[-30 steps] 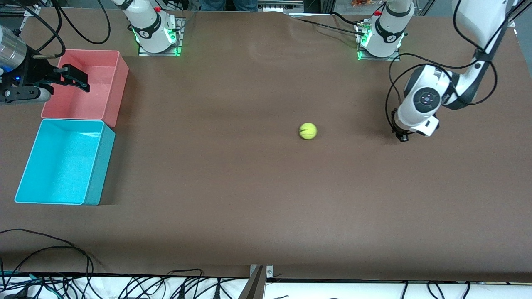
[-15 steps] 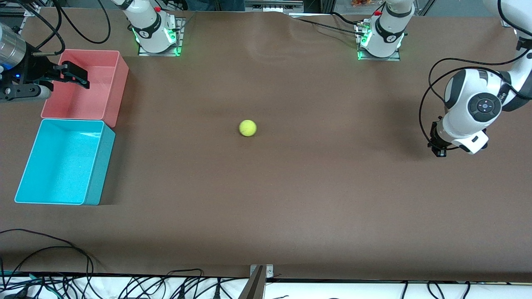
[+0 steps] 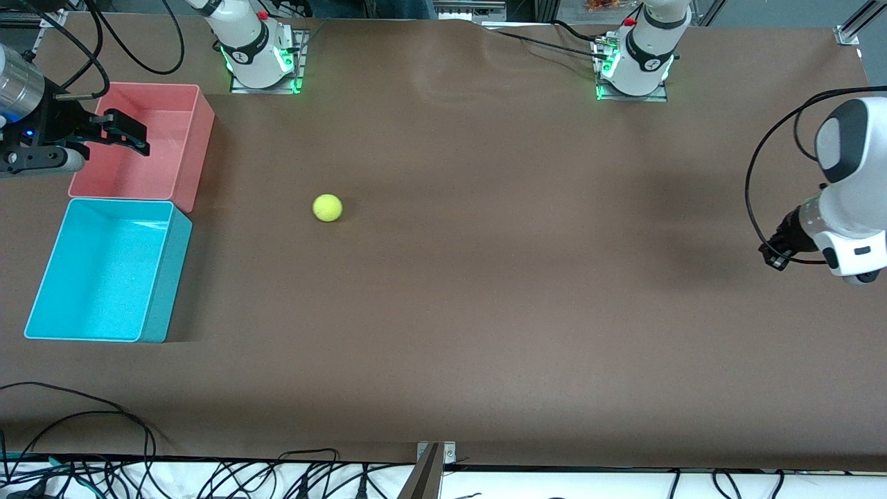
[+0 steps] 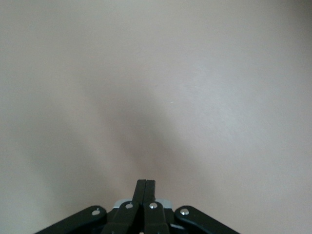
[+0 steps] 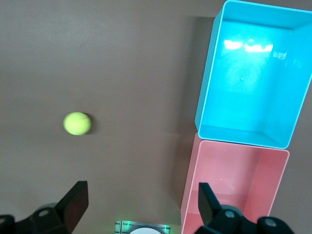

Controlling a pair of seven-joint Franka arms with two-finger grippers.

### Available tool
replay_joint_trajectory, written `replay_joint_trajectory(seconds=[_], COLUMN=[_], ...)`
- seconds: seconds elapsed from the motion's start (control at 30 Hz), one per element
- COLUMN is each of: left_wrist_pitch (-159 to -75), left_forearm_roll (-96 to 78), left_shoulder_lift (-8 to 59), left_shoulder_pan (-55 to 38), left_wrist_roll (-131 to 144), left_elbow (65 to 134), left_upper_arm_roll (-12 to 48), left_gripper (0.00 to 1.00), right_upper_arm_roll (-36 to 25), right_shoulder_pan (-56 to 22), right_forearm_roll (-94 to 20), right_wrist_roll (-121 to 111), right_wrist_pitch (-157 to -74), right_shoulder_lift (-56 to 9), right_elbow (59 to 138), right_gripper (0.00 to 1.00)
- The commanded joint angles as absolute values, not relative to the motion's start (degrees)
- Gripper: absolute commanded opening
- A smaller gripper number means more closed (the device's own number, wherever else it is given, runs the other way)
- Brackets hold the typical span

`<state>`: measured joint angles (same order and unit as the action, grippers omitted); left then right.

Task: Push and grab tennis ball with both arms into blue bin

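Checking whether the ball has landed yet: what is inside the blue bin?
Nothing: the blue bin shows only its bare floor in both the front and right wrist views. The tennis ball lies on the table.

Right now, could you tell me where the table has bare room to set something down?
Bare table runs from the ball to the shut left gripper, and along the edge nearest the front camera except its left end, where black cables lie. It is crowded at the right arm's end: the pink bin touches the blue bin, with the open right gripper above the pink one.
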<state>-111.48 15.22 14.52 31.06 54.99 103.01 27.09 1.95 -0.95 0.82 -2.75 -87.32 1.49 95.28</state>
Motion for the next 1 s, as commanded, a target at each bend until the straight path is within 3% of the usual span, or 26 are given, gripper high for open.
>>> replay_joint_trajectory(seconds=[0.0, 0.4, 0.73, 0.87, 0.97], left_wrist_pitch=[-106.0, -94.14, -92.2, -92.2, -92.2], left_forearm_roll=[13.45, 9.67, 9.32, 9.32, 9.4], left_shoulder_lift=[14.5, 14.33, 14.24, 14.33, 14.41], left_shoulder_pan=[30.59, 30.41, 30.41, 29.71, 28.92], left_wrist_roll=[43.08, 19.71, 8.09, 6.33, 6.06], left_elbow=[97.92, 88.69, 85.96, 85.52, 85.52], left_upper_arm_roll=[27.95, 31.64, 32.78, 32.52, 32.52], left_gripper=[0.0, 0.0, 0.0, 0.11, 0.26], right_upper_arm_roll=[2.02, 1.93, 2.11, 2.11, 2.11], right_shoulder_pan=[-1.32, -1.41, -1.41, -1.49, -1.41], right_forearm_roll=[1.05, 0.88, 1.14, 1.14, 1.14], right_wrist_roll=[-2.37, -2.37, -2.55, -2.81, -2.9], right_wrist_pitch=[-85.96, -87.45, -86.57, -86.49, -86.4], right_shoulder_lift=[1.76, 0.79, 0.44, 0.35, 0.26], right_elbow=[94.57, 94.04, 94.31, 94.31, 94.66], right_gripper=[1.0, 1.0, 1.0, 1.0, 1.0])
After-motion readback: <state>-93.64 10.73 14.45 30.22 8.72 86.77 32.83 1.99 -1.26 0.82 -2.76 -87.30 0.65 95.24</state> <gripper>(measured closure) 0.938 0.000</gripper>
